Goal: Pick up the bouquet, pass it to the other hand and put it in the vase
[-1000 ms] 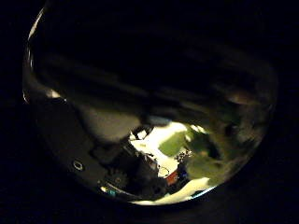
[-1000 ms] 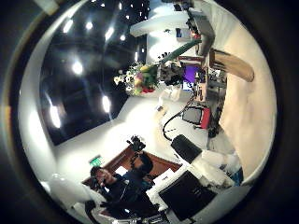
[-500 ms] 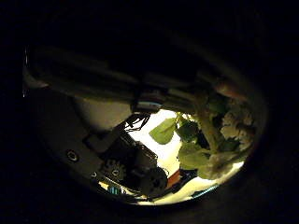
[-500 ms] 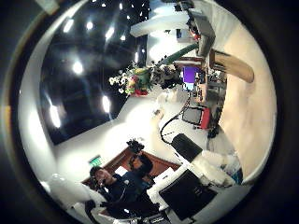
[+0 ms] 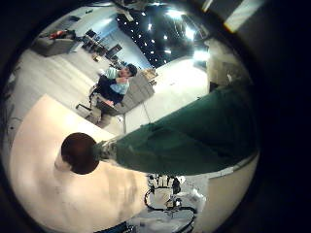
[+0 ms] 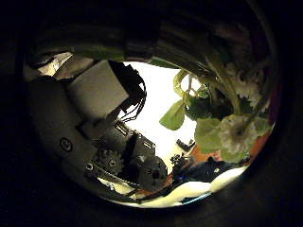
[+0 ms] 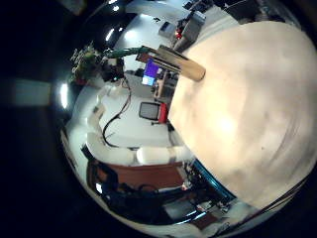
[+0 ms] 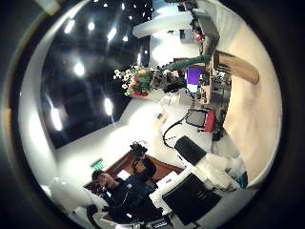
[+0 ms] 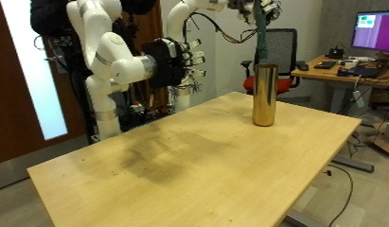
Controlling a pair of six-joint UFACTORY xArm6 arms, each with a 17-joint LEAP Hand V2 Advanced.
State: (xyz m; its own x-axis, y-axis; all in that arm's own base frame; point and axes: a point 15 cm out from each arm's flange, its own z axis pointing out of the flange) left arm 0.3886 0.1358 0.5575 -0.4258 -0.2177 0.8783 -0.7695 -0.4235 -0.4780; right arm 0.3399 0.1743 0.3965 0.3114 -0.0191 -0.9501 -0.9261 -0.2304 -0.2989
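In the outside view my left hand (image 9: 239, 8) is high above the table's far end, shut on the bouquet (image 9: 262, 38). Its green wrapped stem hangs straight down to the mouth of the tall gold vase (image 9: 263, 95). The left little finger side palm view shows the stem (image 5: 185, 136) reaching the vase's dark mouth (image 5: 80, 152). The left thumb side palm view shows flowers and leaves (image 6: 218, 118) close by. My right hand (image 9: 179, 62) is open and holds nothing, away from the vase. The right thumb side palm view shows the flowers (image 8: 133, 79) and the vase (image 8: 236, 67).
The vase stands near the far edge of the light wooden table (image 9: 182, 161). A desk with a monitor (image 9: 375, 28) and an office chair (image 9: 285, 47) stand behind it. The right little finger side palm view shows the tabletop (image 7: 248, 109).
The bouquet has moved with my left hand. Its stem end has come closer to the vase's mouth. The right hand has not moved.
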